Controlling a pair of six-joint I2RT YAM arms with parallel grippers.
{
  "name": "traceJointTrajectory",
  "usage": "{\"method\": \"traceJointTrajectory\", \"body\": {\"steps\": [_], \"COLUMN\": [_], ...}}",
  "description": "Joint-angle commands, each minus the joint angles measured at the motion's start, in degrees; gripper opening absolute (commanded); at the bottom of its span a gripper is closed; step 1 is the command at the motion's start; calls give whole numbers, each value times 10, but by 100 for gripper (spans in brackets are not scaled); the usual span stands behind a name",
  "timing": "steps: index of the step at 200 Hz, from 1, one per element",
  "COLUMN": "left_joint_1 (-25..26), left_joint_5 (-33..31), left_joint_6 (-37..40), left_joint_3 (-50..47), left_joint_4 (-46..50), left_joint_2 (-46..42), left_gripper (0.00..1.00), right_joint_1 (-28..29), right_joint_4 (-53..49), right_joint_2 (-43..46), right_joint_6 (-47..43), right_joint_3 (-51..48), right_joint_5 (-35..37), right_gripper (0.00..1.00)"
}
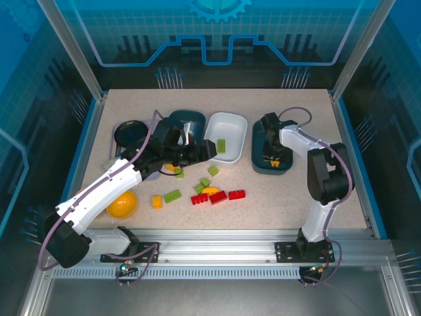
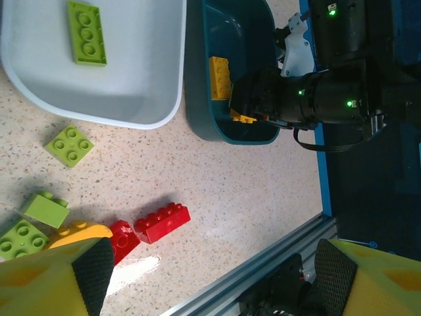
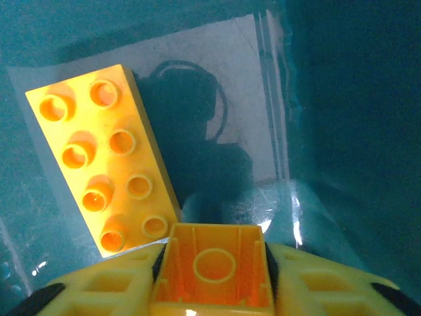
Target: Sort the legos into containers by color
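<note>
The right jaws are clamped on a small orange brick [image 3: 214, 266], its hollow underside turned back toward the wrist. They hang low inside the teal tray [image 3: 329, 99]. Just ahead of them and a little to their left, a longer orange brick [image 3: 102, 168] lies flat on the tray floor, studs up. Its long axis runs away from the jaws with a slight lean to the left. The held brick sits close to that one's near end, with bare tray floor straight ahead and to the right. Letting go looks like the next move, and the brick should land beside its match. A small shift to the right would keep it off the other's corner.

The left jaws stand wide open with nothing between the pads [image 2: 92, 266]. Ahead of them, toward their left pad, loose pieces lie on the bench [image 2: 250, 191]. A red brick [image 2: 162, 222] is nearest, its long axis roughly along the line from pad to pad, so I'd say the wrist wants turning to grip its long sides. A green square [image 2: 68, 145] lies farther ahead. Beyond it is the white tray [image 2: 131, 112], holding one green brick [image 2: 86, 33]. This arm is the nearer one to the loose pile.
</note>
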State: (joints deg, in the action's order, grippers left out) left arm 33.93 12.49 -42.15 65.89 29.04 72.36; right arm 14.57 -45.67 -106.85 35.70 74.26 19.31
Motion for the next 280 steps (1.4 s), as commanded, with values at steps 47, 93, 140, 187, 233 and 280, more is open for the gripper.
{"method": "traceJointTrajectory", "body": {"steps": [47, 93, 140, 187, 233, 280], "left_joint_1": [4, -26, -90, -99, -111, -124], "left_joint_5": [-93, -148, -98, -120, -153, -166], "left_joint_6": [-19, -75, -55, 40, 98, 127], "left_joint_3": [-13, -46, -110, -96, -80, -63], "left_joint_4": [121, 247, 195, 129, 72, 52], "left_joint_2": [-50, -42, 2, 111, 200, 257], "left_gripper": [82, 81, 74, 71, 72, 71], "right_joint_1": [29, 150, 286, 323, 324, 321], "right_joint_4": [-54, 77, 248, 286, 287, 258], "right_joint_2": [89, 237, 329, 362, 388, 410], "right_joint_6": [5, -72, -91, -50, -35, -27], "right_joint_3": [58, -8, -166, -220, -235, -235], "right_joint_5": [9, -20, -102, -134, -162, -155], "right_gripper": [65, 65, 68, 71, 80, 81]}}
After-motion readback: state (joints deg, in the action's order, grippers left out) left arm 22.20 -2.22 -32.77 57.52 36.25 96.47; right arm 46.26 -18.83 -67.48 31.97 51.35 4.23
